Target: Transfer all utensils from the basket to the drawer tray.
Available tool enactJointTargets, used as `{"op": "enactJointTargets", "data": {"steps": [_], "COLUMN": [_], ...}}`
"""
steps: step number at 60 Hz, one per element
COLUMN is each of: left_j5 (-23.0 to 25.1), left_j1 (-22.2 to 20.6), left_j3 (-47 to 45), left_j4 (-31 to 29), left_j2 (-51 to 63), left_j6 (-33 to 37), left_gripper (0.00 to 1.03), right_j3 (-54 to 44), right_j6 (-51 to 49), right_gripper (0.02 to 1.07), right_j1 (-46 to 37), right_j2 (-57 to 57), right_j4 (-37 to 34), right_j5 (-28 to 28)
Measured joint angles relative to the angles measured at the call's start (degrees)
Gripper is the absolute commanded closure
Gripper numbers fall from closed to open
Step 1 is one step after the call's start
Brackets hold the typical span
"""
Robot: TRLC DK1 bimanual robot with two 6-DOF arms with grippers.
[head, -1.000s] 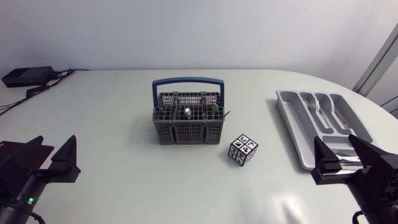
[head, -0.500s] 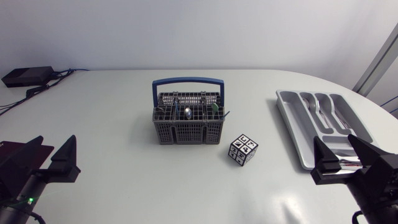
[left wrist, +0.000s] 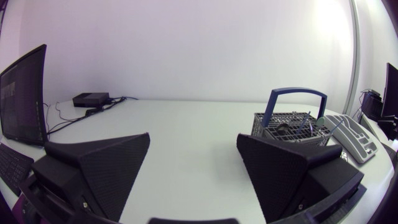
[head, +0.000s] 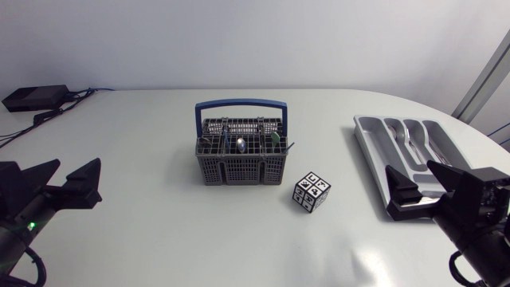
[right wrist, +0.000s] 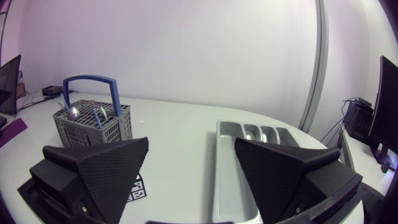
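A grey utensil basket (head: 241, 162) with a blue handle stands mid-table and holds a spoon (head: 240, 145) and other utensils. The grey drawer tray (head: 381, 159) lies at the right, with spoons (head: 409, 135) in its far compartments. My left gripper (head: 78, 164) hovers open and empty near the front left, well away from the basket (left wrist: 288, 127). Just in front of the tray's near end, my right gripper (head: 410, 168) is open and empty too. From the right wrist, the tray (right wrist: 225, 163) lies ahead between the fingers and the basket (right wrist: 93, 126) sits off to one side.
A black-and-white marker cube (head: 311, 192) sits between basket and tray, nearer the basket. A black box (head: 35, 97) with cables lies at the back left corner. The table's curved edge runs close behind the tray.
Both grippers have shifted slightly inward and away from the front edge. The basket, cube and tray have not moved.
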Motion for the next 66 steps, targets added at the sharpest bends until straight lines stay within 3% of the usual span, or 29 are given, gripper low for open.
{"op": "enactJointTargets", "data": {"steps": [29, 40, 53, 61, 66], "left_j5": [-0.02, -0.22, 1.31, 4.9, 7.17], "left_j1": [-8.33, -10.16, -12.48, -13.11, -13.11], "left_j3": [21.88, 28.46, 32.09, 32.06, 32.06], "left_j4": [-15.34, -19.06, -21.24, -17.92, -15.76], "left_j2": [26.01, 33.97, 41.24, 43.98, 44.78], "left_j6": [-1.4, 4.22, 13.27, 16.98, 18.91], "left_gripper": [0.08, 0.08, 0.07, 0.08, 0.08], "right_j3": [16.55, 23.17, 31.17, 32.94, 33.81], "right_j6": [3.8, 2.93, -5.14, -8.11, -8.59], "right_gripper": [0.07, 0.07, 0.07, 0.16, 0.17], "right_j1": [9.09, 13.18, 15.32, 15.32, 15.39], "right_j2": [20.63, 28.11, 39.98, 46.12, 48.54], "right_j4": [-8.9, -16.02, -20.9, -19.37, -18.4], "right_j5": [4.17, 4.33, -3.06, -8.35, -10.47]}}
